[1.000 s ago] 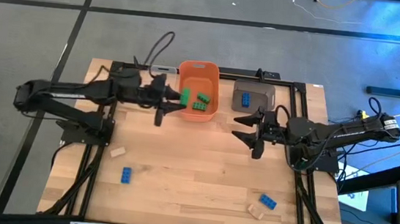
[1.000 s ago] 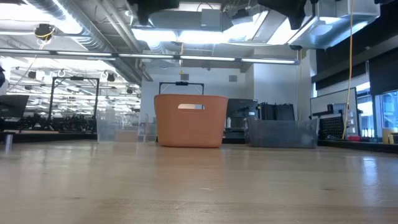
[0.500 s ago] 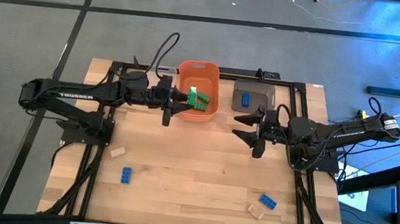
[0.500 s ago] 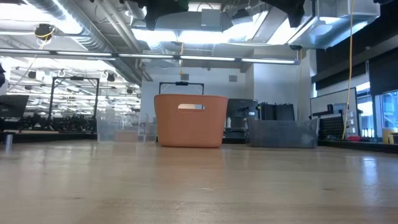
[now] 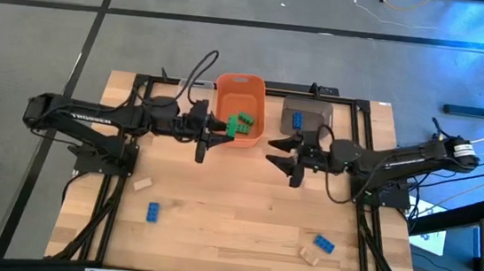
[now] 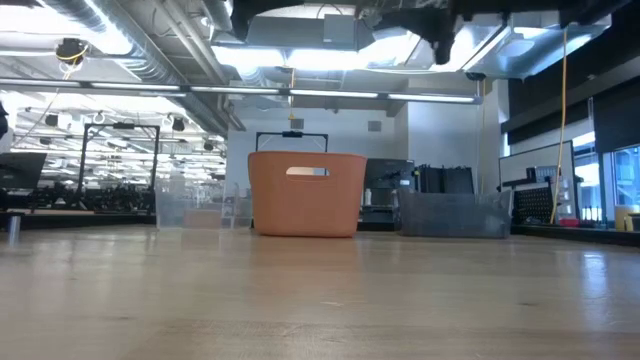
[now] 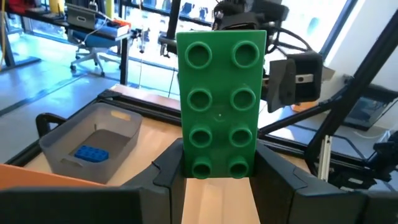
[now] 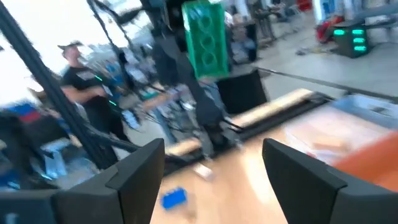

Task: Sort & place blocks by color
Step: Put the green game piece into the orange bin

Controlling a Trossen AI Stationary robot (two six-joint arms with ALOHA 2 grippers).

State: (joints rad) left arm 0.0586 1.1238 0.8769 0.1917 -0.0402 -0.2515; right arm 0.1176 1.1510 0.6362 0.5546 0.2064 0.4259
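The left gripper point(image 7: 217, 177) has its jaws clamped on the lower end of a green brick point(image 7: 220, 102), which stands upright between them with its studs facing the wrist camera. In the high view this left gripper point(image 5: 217, 131) holds the green brick point(image 5: 231, 127) at the left rim of the orange bin point(image 5: 254, 132), which contains more green bricks point(image 5: 245, 119). The right gripper point(image 5: 283, 153) hangs above the desk point(image 5: 236, 197) just in front of the grey bin point(image 5: 320, 114), jaws apart and empty.

The grey bin holds one blue brick point(image 5: 297, 119). Loose bricks lie on the wooden desk: a tan one point(image 5: 141, 183) and a blue one point(image 5: 153, 211) at front left, a blue one point(image 5: 324, 244) and a tan one point(image 5: 308, 255) at front right.

The low view shows the orange bin point(image 6: 305, 193), the grey bin point(image 6: 452, 214) and a clear bin point(image 6: 190, 205) along the far edge, with a workshop room behind. The right wrist view alone shows a person point(image 8: 78, 81) standing beyond the desk.
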